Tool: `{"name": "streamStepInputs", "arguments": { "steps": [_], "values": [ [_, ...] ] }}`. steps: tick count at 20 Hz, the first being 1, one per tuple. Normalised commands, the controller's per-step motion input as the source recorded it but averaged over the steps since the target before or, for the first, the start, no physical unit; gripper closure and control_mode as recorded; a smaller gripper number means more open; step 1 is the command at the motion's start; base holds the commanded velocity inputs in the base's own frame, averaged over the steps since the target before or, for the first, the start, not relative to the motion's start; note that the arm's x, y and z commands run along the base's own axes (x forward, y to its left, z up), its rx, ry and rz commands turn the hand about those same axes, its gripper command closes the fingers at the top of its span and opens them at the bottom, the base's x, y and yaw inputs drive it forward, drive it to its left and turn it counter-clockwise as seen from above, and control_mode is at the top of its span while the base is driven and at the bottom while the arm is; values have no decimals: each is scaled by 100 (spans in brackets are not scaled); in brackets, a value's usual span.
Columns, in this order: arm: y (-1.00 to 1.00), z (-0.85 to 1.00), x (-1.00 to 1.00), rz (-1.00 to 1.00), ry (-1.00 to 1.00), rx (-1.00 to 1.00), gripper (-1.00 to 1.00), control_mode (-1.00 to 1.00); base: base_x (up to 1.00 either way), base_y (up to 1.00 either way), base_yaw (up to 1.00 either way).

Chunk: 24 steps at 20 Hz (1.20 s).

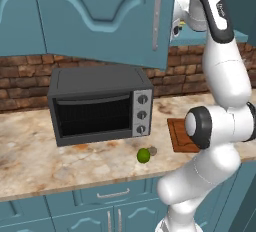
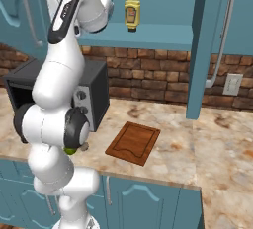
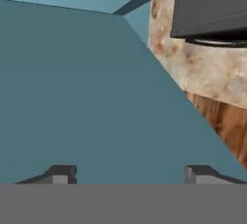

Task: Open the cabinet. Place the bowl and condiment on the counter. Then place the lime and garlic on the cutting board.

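Observation:
The cabinet stands open, its left door [image 1: 100,11] and right door [image 2: 207,40] swung out. A yellow condiment [image 2: 131,15] bottle stands upright on the cabinet shelf [image 2: 148,38]. On the counter, the green lime [image 1: 143,155] lies with the small pale garlic [image 1: 153,150] touching its right side, just left of the wooden cutting board [image 2: 133,142]. My arm is raised into the cabinet at shelf height, left of the bottle. My gripper [image 3: 130,175] is open, nothing between its fingertips [image 3: 60,174], over a flat blue surface. The bowl is out of view.
A dark toaster oven [image 1: 97,106] sits on the marble counter [image 1: 60,161] against the brick wall, left of the board. A wall socket [image 2: 231,85] is at the far right. Drawers and lower doors run under the counter.

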Motion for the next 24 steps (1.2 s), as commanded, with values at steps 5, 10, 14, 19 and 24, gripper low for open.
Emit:
{"name": "streamStepInputs", "arguments": {
  "steps": [5,10,14,19,24],
  "values": [
    [100,-2,-100,21,-19,-1,-100,-100,0,0,0],
    [100,0,-100,11,-21,-1,-100,-100,0,0,0],
    [100,-4,-100,0,-21,0,-100,-100,0,0,0],
    [84,-17,-75,-2,-18,0,-100,-100,0,0,0],
    [-32,-14,-46,-13,-17,2,-100,-100,0,0,0]
  ]
}}
